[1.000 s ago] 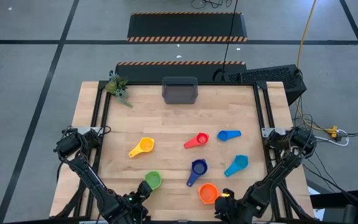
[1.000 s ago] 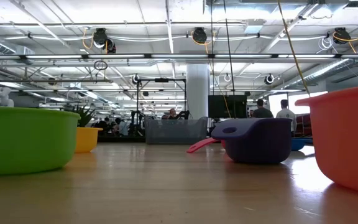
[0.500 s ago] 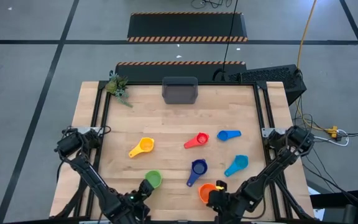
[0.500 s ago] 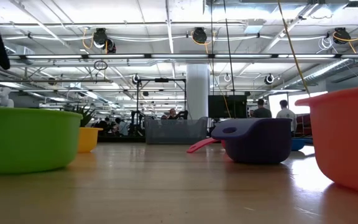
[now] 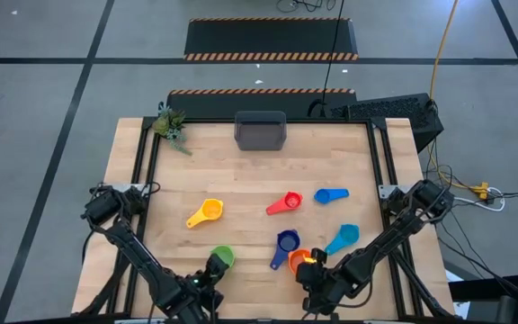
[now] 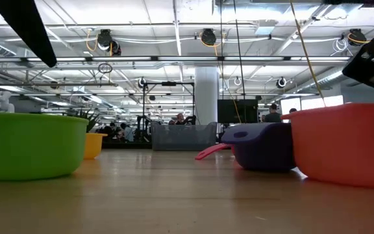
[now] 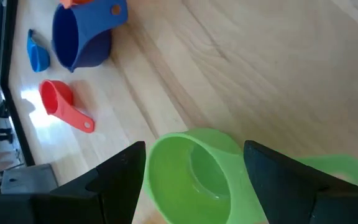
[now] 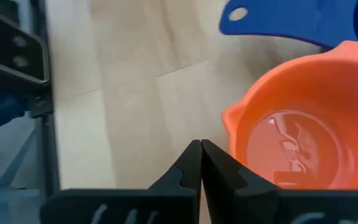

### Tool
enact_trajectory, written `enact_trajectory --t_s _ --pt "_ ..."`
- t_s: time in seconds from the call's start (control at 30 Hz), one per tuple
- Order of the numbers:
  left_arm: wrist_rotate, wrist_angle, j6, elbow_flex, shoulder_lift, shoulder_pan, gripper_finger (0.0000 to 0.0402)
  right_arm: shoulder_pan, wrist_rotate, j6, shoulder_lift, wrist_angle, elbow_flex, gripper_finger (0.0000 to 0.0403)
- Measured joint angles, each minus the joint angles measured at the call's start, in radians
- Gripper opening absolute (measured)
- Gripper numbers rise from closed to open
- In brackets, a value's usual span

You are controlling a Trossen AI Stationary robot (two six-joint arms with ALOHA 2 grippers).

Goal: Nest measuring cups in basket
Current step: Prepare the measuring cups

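Seven measuring cups stand on the wooden table: yellow point(image 5: 207, 212), red point(image 5: 286, 202), blue point(image 5: 331, 194), cyan point(image 5: 343, 238), dark blue point(image 5: 286, 243), orange point(image 5: 300, 259) and green point(image 5: 222, 257). The dark grey basket point(image 5: 260, 130) sits at the far edge. My left gripper point(image 7: 194, 148) is open at the near edge, with one finger on either side of the green cup point(image 7: 191, 177) and no contact showing. My right gripper point(image 8: 201, 149) is shut, low beside the orange cup point(image 8: 291, 134), which stands next to the dark blue cup's handle point(image 8: 272, 25). My right gripper lies with the outer side of one shut finger point(image 8: 229, 174) against the orange cup's wall below the rim point(image 8: 232, 124). It comes slanting from the near edge. The cup stands upright on the table. The exact place of touch is hidden by the finger.
A small green plant point(image 5: 171, 126) lies at the far left corner. The table's middle, between the cups and the basket, is bare wood point(image 5: 259, 175). Black frame rails run along both sides. People stand in the room beyond the table point(image 6: 271, 114).
My right gripper has moved from the near right corner toward the table's left and far edge, against the orange cup. The orange cup has slid along the table toward the dark blue cup. My left gripper has come forward around the green cup.
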Motion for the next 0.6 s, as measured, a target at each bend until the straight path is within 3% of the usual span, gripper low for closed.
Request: enact_trajectory --t_s 0.4,0.6 --pt "0.000 -0.054 -0.116 0.036 -0.014 -0.003 0.0274 -0.041 -0.001 -0.028 0.000 -0.023 0.000 0.0000" --pt "0.000 -0.138 -0.217 0.049 -0.073 -0.013 0.0248 -0.063 -0.001 -0.050 0.000 -0.024 0.000 0.0000"
